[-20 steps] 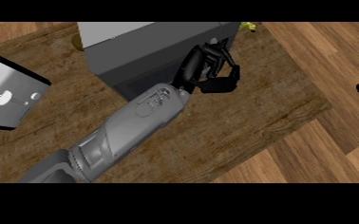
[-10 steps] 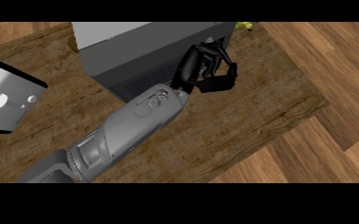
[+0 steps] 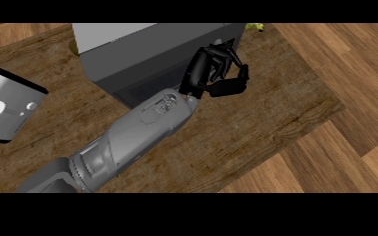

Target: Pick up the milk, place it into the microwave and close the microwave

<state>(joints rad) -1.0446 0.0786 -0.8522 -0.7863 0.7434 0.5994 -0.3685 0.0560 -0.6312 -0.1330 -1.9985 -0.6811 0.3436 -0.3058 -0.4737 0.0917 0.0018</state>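
The left hand's (image 3: 214, 72) fingers (image 3: 221, 55) are curled inward, with the thumb bent in toward them from the right. They are drawn together rather than spread, and nothing shows in their grasp. The hand is matte black and jointed, and it sits against the right front corner of the microwave (image 3: 148, 55). The milk cannot be made out anywhere in the head view; whether it is behind the hand or inside the microwave cannot be told.

Behind the hand is one smooth grey forearm (image 3: 125, 135). It is rounded and tapers toward the wrist, and it slants up from the lower left edge.

The single microwave is a boxy shape with a pale grey flat top and darker grey sides that meet at a hard corner. It stands on the counter (image 3: 280, 110) — a brown slab with streaky wood grain and a straight edge on the right. Below and to the right of that edge lies a floor (image 3: 332, 155) of lighter, orange-toned wooden planks.

One glossy grey panel (image 3: 18, 105) with white marks lies at the view's left edge, well apart from the hand. One small yellow-green object (image 3: 255, 26) peeks out just past the microwave's far right corner — too little of it shows to name it.
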